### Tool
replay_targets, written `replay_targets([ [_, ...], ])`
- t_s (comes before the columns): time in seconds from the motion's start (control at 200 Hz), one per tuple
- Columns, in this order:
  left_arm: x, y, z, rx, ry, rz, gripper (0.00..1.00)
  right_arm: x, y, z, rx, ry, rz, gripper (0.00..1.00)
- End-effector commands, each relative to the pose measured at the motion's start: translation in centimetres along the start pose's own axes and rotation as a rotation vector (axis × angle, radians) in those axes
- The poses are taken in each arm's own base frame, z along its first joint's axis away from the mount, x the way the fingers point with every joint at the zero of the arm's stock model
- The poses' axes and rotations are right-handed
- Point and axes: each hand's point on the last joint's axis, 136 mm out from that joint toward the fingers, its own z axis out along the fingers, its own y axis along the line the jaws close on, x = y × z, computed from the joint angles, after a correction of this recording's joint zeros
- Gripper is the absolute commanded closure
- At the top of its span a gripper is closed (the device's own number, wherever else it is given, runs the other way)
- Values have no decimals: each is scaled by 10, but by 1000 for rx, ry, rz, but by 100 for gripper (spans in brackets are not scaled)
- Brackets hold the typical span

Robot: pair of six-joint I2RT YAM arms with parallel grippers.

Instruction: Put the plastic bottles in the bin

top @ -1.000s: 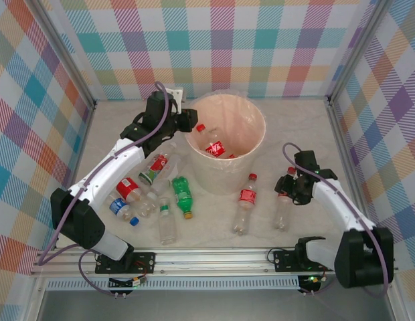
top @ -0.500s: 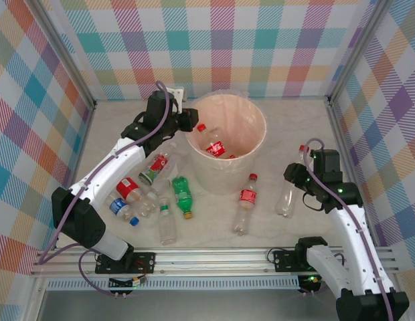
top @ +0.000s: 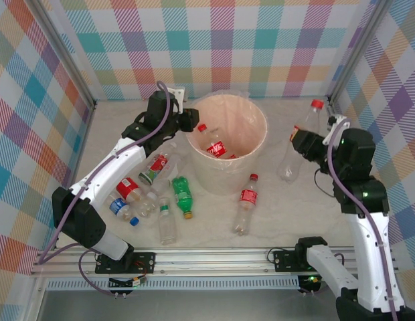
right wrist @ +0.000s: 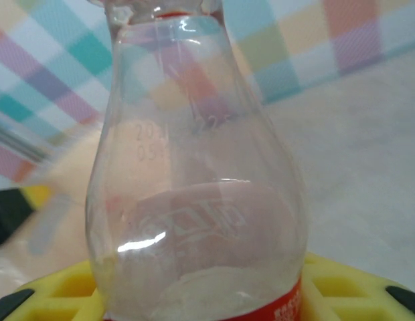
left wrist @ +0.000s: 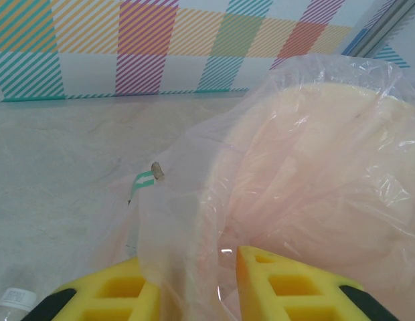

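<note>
Nearest the front edge of the tabletop [top: 207,237], left of the middle, loose bottles lie on their sides in a cluster: a clear one with a green cap [top: 167,226], a blue-capped one [top: 121,208], a green one [top: 183,195] and two red-labelled ones [top: 129,189] [top: 157,167] a little further in. Right of them, near the middle, a red-capped bottle [top: 245,202] lies alone, its cap pointing at the bin [top: 227,175]. The bin stands behind these, toward the back of the tabletop, with at least one red-labelled bottle [top: 213,143] inside it. My left claw [top: 187,120] sits at the bin's left rim. In its wrist view my yellow fingers [left wrist: 100,294] stand apart with the clear liner [left wrist: 181,200] and the rim passing between them; whether they pinch the liner I cannot tell. My right claw [top: 306,142] is up in the air to the right of the bin, well off the tabletop, and clamped round the middle of a clear bottle [top: 289,164] that hangs tilted, red cap up and toward the back right corner, base down toward the bin. In the right wrist view that bottle fills the gap between my fingers [right wrist: 355,284], a strip of red label showing at the grip.
</note>
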Motion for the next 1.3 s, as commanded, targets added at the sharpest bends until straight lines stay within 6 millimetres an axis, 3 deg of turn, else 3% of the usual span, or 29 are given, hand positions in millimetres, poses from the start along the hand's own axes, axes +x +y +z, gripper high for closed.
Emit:
replay_targets([
  [0.0, 98, 4, 20, -21, 324, 42, 71, -40, 61, 3, -273, -70, -58, 52],
  [0.125, 98, 3, 20, -17, 324, 44, 71, -58, 99, 7, -361, -84, -138, 52],
  [0.325, 98, 1, 19, -15, 324, 47, 71, -71, 134, 22, -440, -110, -185, 52],
  [0.405, 98, 1, 19, -14, 323, 48, 71, -66, 153, 35, -479, -75, -209, 52],
  [0.55, 97, 0, 19, -14, 319, 49, 71, -37, 176, 80, -495, 39, -260, 52],
  [0.68, 95, 1, 17, -19, 312, 53, 71, -10, 178, 116, -475, 130, -258, 52],
  [0.85, 93, 1, 15, -22, 307, 59, 71, 19, 167, 146, -423, 227, -259, 52],
  [1.045, 92, 2, 14, -27, 302, 61, 71, 56, 148, 163, -361, 346, -305, 51],
  [1.295, 95, 4, 16, -35, 310, 66, 71, 98, 127, 169, -346, 445, -344, 50],
])
